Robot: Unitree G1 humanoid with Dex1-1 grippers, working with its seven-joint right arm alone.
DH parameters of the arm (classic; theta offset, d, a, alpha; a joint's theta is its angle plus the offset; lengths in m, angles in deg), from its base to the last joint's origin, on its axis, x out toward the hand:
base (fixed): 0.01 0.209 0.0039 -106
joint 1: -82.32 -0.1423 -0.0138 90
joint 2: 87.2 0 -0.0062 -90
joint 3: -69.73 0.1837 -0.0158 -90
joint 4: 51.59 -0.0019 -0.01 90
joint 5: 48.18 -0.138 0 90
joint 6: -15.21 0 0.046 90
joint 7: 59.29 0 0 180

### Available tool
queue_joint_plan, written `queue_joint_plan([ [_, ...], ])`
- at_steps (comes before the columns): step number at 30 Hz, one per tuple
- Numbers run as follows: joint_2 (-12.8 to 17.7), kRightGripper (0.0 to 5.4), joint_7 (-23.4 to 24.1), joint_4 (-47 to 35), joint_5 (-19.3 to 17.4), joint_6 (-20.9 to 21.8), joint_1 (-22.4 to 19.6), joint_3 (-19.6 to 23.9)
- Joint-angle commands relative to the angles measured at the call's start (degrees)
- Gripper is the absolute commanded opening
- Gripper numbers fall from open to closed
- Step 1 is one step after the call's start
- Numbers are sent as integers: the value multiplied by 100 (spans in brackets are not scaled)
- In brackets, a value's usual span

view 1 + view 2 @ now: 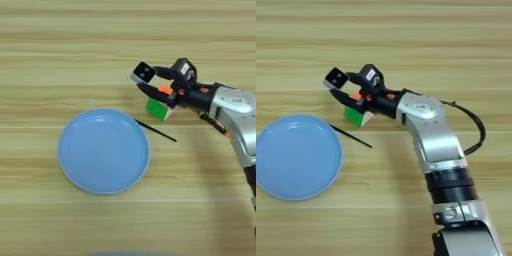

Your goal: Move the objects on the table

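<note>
Landmark: the round blue shallow plate [103,151] lies on the light wooden plank desk [75,45]; every place below is given from it

Arm: the silver forearm [428,127] comes in from the lower right and reaches up-left, ending above and to the right of the plate

Right gripper [152,82]: its two black fingers are spread apart; the upper finger runs just beside the small black square block with two white dots [144,73], the lower one lies over the top of the colour-puzzle cube with orange and green faces [161,107]; the jaws clasp a thing, likely the block

Block: above the plate's upper right rim, at the finger ends; likely lifted

Cube: just off the plate's upper right rim, green face towards the plate, an orange patch showing between the fingers

Thin black stick [156,131]: one end near the plate's right rim, running away down to the right, below the cube

Pliers: only an orange-and-black scrap [216,125] shows by the forearm, mostly hidden

Step in hand: carrying a held thing, likely the block, not yet released

Next move: probably needs the held thing set down clear of the rest, so the neighbour is not knocked; the stick lies close beneath
</note>
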Motion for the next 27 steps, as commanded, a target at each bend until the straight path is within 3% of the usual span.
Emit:
queue_joint_plan([
  [1, 550, 250, -55, -353, -246, 43, -339, 477],
  [9, 1236, 250, -549, -183, -477, 176, -75, 950],
  [16, 1560, 250, -763, 187, -434, 478, 132, 1117],
  [27, 1661, 250, -963, 702, -196, 820, 469, 891],
])
